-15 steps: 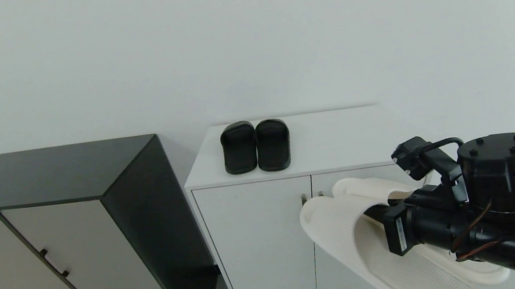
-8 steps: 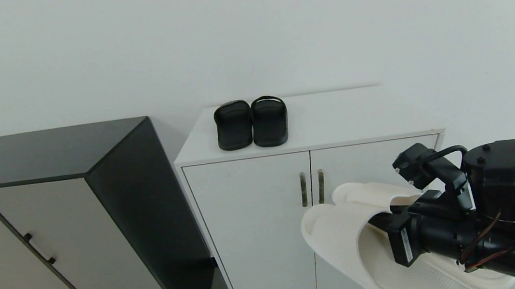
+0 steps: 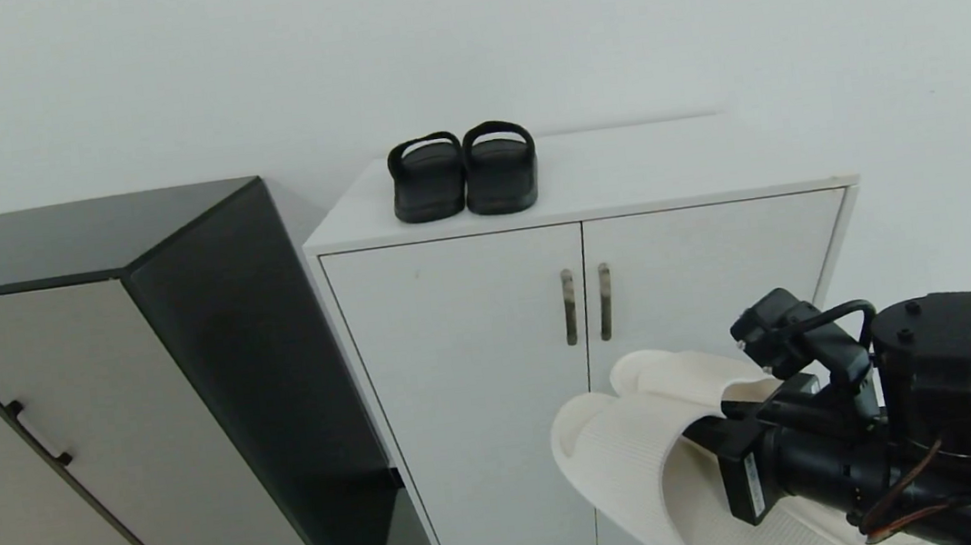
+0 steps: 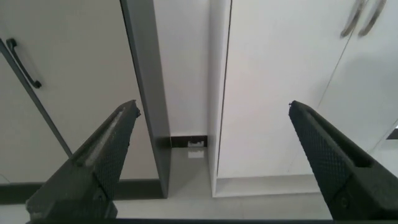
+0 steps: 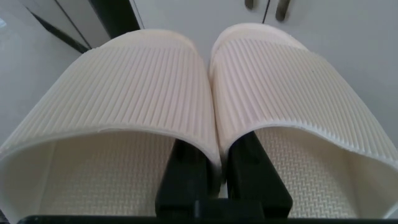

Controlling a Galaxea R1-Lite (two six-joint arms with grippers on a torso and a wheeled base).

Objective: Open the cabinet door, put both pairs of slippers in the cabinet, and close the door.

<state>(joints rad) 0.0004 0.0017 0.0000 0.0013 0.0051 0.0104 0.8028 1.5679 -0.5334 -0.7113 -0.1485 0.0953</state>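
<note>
A white cabinet (image 3: 480, 383) stands against the wall with both doors shut and two vertical handles (image 3: 587, 303) at the middle. A pair of black slippers (image 3: 463, 171) sits on its top at the left. My right gripper (image 5: 214, 177) is shut on a pair of white ribbed slippers (image 3: 645, 465), pinching their inner straps together, low in front of the right door. The white slippers (image 5: 211, 93) point toward the handles (image 5: 267, 7). My left gripper (image 4: 211, 146) is open with nothing between its fingers, facing the gap between the dark cabinet and the white cabinet (image 4: 273, 93).
A black cabinet (image 3: 142, 385) with pale doors and dark handles stands close to the left of the white one, with a narrow gap between them. A bare white wall runs behind both. Pale floor shows under the cabinets (image 4: 193, 180).
The head view has shifted, so both cabinets appear higher and more front-on. The right gripper stays shut on the white slippers, sitting slightly lower in the picture.
</note>
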